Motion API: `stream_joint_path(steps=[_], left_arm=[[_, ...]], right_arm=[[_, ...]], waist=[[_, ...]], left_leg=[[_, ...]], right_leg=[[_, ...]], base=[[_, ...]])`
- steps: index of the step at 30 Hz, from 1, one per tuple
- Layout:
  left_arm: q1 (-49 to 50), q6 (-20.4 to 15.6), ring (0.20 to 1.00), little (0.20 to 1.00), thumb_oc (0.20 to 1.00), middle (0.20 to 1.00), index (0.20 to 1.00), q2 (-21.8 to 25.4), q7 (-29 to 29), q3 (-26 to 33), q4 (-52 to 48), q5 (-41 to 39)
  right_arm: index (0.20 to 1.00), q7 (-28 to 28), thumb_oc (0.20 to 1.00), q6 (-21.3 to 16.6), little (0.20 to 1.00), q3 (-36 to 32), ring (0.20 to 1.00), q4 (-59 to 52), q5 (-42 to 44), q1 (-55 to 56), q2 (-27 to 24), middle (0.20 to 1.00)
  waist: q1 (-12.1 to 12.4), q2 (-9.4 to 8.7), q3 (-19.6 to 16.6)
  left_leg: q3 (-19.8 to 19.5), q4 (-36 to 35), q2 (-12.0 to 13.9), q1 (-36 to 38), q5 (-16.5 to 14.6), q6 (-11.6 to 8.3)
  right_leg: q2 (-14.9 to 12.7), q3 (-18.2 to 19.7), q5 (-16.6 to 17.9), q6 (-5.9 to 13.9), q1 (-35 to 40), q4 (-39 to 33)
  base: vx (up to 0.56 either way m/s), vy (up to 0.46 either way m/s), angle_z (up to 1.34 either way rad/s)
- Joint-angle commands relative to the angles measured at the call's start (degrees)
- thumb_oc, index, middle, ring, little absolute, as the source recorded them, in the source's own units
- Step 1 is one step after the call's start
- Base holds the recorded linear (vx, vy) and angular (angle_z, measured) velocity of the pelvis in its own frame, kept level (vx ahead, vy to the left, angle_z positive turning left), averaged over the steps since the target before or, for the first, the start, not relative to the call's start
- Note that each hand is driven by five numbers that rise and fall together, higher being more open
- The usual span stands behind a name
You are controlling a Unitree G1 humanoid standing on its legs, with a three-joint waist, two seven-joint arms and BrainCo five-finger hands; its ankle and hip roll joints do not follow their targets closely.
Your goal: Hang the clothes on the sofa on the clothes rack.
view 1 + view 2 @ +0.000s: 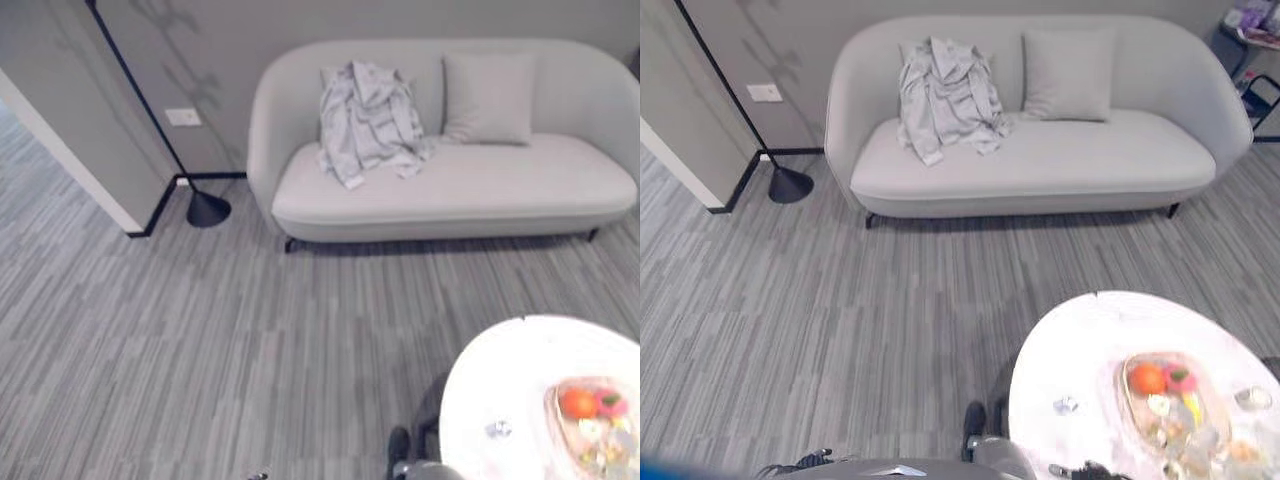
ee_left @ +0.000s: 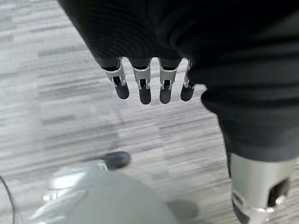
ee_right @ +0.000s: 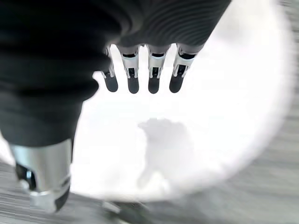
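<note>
sofa (image 1: 470, 190): 1 | cushion (image 1: 488, 98): 2 | clothes (image 1: 368, 122): 1 heap | round table (image 1: 500, 385): 1 | floor lamp (image 1: 205, 207): 1

Pale grey sofa (image 1: 450, 190) across upper frame. Crumpled light clothes (image 1: 370, 122) heaped on its left seat, against the backrest; cushion (image 1: 490, 98) just right of them. Black lamp base (image 1: 207, 209) on floor, left. White round desk (image 1: 500, 400) lower right, carrying a fruit tray (image 1: 592, 425).
</note>
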Motion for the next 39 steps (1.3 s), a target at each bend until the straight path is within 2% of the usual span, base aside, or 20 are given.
stream_joint_path(steps=[1,2,5,7,8,10,11,12,13,14,16,18,22,26,28,30,35,36,37,39], left_arm=[[-4.33,-0.92,1.000,1.000,1.000,1.000,1.000,1.26,0.53,0.07,-1.61,0.05],[-4.22,-0.92,1.000,1.000,1.000,1.000,1.000,1.16,0.58,0.23,-1.88,-0.70],[-4.08,-0.96,1.000,1.000,1.000,1.000,1.000,1.12,0.64,0.48,-1.88,-1.29],[-4.08,-1.14,1.000,1.000,1.000,1.000,1.000,0.76,0.50,0.64,-1.72,-1.63],[-3.96,-1.09,1.000,1.000,1.000,1.000,1.000,0.54,0.43,0.83,-1.43,-1.47],[-3.91,-1.11,1.000,1.000,1.000,1.000,1.000,0.51,0.39,0.81,-1.25,-1.46],[-3.94,-1.18,1.000,1.000,1.000,1.000,1.000,0.45,0.43,0.87,-1.12,-1.65],[-3.87,-1.14,1.000,1.000,1.000,1.000,1.000,0.41,0.35,0.92,-0.91,-1.56],[-3.87,-1.14,1.000,1.000,1.000,1.000,1.000,0.41,0.35,0.91,-0.90,-1.56],[-3.75,-1.24,1.000,1.000,1.000,1.000,1.000,0.49,0.32,0.90,-0.84,-1.65],[-3.35,-1.16,1.000,1.000,1.000,1.000,1.000,0.47,0.19,1.03,-0.28,-1.64],[-2.46,-0.76,1.000,1.000,1.000,1.000,1.000,0.45,0.05,1.80,0.32,-1.60],[-1.76,-0.80,1.000,1.000,1.000,1.000,1.000,0.83,-0.16,2.17,0.39,-1.36],[-1.72,-0.75,1.000,1.000,1.000,1.000,1.000,2.05,-0.18,2.96,0.11,-1.51],[-1.72,-0.75,1.000,1.000,1.000,1.000,1.000,2.06,-0.18,2.96,0.11,-1.51],[-2.19,-0.66,1.000,1.000,1.000,1.000,1.000,2.72,0.05,2.91,-0.47,-1.59],[-1.97,-0.32,1.000,1.000,1.000,1.000,1.000,3.71,0.49,3.35,-0.61,-1.89],[-1.97,-0.32,1.000,1.000,1.000,1.000,1.000,3.70,0.49,3.35,-0.61,-1.89],[-2.22,-0.33,1.000,1.000,1.000,1.000,1.000,3.69,0.69,2.61,0.19,-0.62],[-2.60,-0.57,1.000,1.000,1.000,1.000,1.000,3.38,0.86,1.78,0.32,-0.18]], right_arm=[[1.000,-0.57,1.000,-0.12,1.000,-0.12,1.000,0.81,2.61,0.05,-1.00,1.000],[1.000,-0.64,1.000,-0.44,1.000,-0.20,1.000,0.60,3.37,-0.37,-1.28,1.000],[1.000,-0.82,1.000,-0.63,1.000,-0.78,1.000,0.45,4.05,-0.50,-1.66,1.000],[1.000,-0.82,1.000,-0.79,1.000,-0.88,1.000,0.34,4.40,-0.53,-1.81,1.000],[1.000,-0.76,1.000,-0.85,1.000,-1.09,1.000,0.46,4.01,-0.17,-1.99,1.000],[1.000,-0.82,1.000,-0.91,1.000,-1.22,1.000,0.50,3.95,-0.04,-2.08,1.000],[1.000,-1.03,1.000,-0.86,1.000,-1.19,1.000,0.65,3.56,0.04,-1.96,1.000],[1.000,-1.06,1.000,-0.80,1.000,-1.15,1.000,0.71,3.35,0.03,-1.87,1.000],[1.000,-1.06,1.000,-0.80,1.000,-1.15,1.000,0.71,3.34,0.04,-1.87,1.000],[1.000,-1.23,1.000,-0.91,1.000,-1.06,1.000,0.73,3.29,0.02,-1.86,1.000],[1.000,-1.45,1.000,-0.73,1.000,-1.00,1.000,1.11,2.54,0.29,-1.58,1.000],[1.000,-1.11,1.000,-0.60,1.000,-1.08,1.000,1.51,1.70,0.42,-1.13,1.000],[1.000,-0.85,1.000,-0.22,1.000,-0.97,1.000,1.67,0.92,0.85,-0.16,1.000],[1.000,-0.07,1.000,0.12,1.000,-0.39,1.000,1.10,0.32,0.33,0.94,1.000],[1.000,-0.07,1.000,0.12,1.000,-0.40,1.000,1.10,0.32,0.33,0.95,1.000],[1.000,-0.24,1.000,-0.17,1.000,-0.47,1.000,0.31,0.68,-0.33,0.68,1.000],[1.000,-0.69,1.000,-0.38,1.000,-0.98,1.000,-0.71,1.15,-0.60,1.19,1.000],[1.000,-0.69,1.000,-0.38,1.000,-0.98,1.000,-0.72,1.15,-0.59,1.19,1.000],[1.000,-1.09,1.000,-0.30,1.000,-1.31,1.000,-0.42,1.39,-0.46,1.04,1.000],[1.000,-1.13,1.000,-0.27,1.000,-1.42,1.000,-0.38,1.58,-0.68,0.90,1.000]], waist=[[-0.70,1.09,2.66],[-0.47,0.98,2.82],[0.19,0.46,2.99],[0.87,-0.23,2.66],[1.55,-0.60,2.42],[1.78,-0.92,2.57],[2.93,-1.17,3.42],[3.62,-0.81,3.90],[3.61,-0.83,4.11],[4.26,-0.55,4.72],[6.23,-0.18,5.59],[6.51,0.48,4.88],[6.78,0.98,3.65],[7.63,-0.55,1.41],[7.67,-0.57,1.41],[7.75,-0.42,1.40],[7.16,1.32,3.01],[7.20,1.29,2.98],[6.49,1.38,3.07],[5.82,1.11,3.57]], left_leg=[[0.08,3.91,-0.04,3.52,10.11,0.12],[1.48,7.84,0.33,2.13,13.09,0.60],[5.11,8.95,1.69,-0.17,13.25,1.64],[7.30,4.99,2.15,-2.35,10.38,2.58],[7.44,0.55,0.85,-4.41,7.21,2.61],[6.83,-0.68,-0.47,-7.10,6.39,2.34],[5.93,-3.43,-3.24,-13.23,9.33,1.67],[5.20,-5.62,-4.01,-14.78,11.55,1.27],[5.19,-5.88,-4.04,-14.37,11.63,1.27],[4.77,-7.95,-5.23,-16.40,13.84,1.11],[4.32,-11.58,-7.33,-24.04,15.93,0.16],[4.92,-11.58,-6.38,-24.81,15.98,-0.28],[5.61,-11.58,-5.67,-21.71,19.82,0.21],[7.49,-11.58,-6.27,-18.22,17.63,1.60],[7.53,-11.58,-6.28,-18.20,17.61,1.61],[7.80,-11.58,-7.07,-16.31,15.54,3.33],[7.24,-9.98,-7.40,-13.29,11.91,6.08],[7.28,-9.96,-7.43,-13.33,11.89,6.08],[7.22,-9.78,-7.53,-11.29,10.13,5.98],[6.56,-10.20,-8.26,-9.91,9.17,6.09]], right_leg=[[-3.05,3.76,0.97,9.00,-5.62,1.88],[-2.34,4.31,-0.84,7.90,-3.75,1.99],[-2.62,4.85,-2.82,7.30,-1.50,2.11],[-3.39,4.63,-4.34,7.59,0.69,1.44],[-3.62,4.58,-5.42,7.82,2.74,0.51],[-3.86,4.57,-5.85,7.98,3.99,-0.17],[-3.54,4.76,-5.83,8.20,6.38,-1.42],[-3.04,4.78,-5.98,8.24,7.89,-2.10],[-3.06,4.77,-6.01,8.25,8.23,-2.21],[-2.48,5.08,-6.27,8.27,9.35,-2.47],[-1.65,6.88,-8.66,8.00,13.26,-3.17],[-1.17,8.19,-9.87,8.44,15.39,-3.17],[-2.26,8.42,-10.80,8.96,16.38,-3.17],[-6.07,8.19,-10.67,10.64,15.53,0.31],[-6.09,8.23,-10.72,10.65,15.50,0.37],[-7.87,8.27,-10.54,11.18,13.30,7.41],[-11.61,5.82,-5.04,9.03,5.19,23.68],[-11.65,5.87,-5.10,9.04,5.08,23.81],[-10.70,5.54,-6.67,9.09,3.29,17.20],[-9.41,5.86,-5.07,10.15,0.20,11.20]], base=[[0.38,-0.168,0.02],[0.26,-0.111,0.02],[0.23,-0.062,-0.12],[0.28,-0.021,-0.01],[0.25,-0.001,0.09],[0.22,0.007,0.08],[0.29,0.018,0.12],[0.22,0.015,0.17],[0.17,0.023,0.18],[0.19,0.029,0.01],[0.37,0.082,-0.03],[0.41,0.177,-0.22],[0.30,0.194,-0.59],[0.27,0.196,-0.31],[0.11,0.094,-0.46],[0.24,0.271,-0.28],[0.17,0.194,0.09],[0.31,0.064,0.19],[0.32,0.010,0.11],[0.27,-0.017,-0.06]])
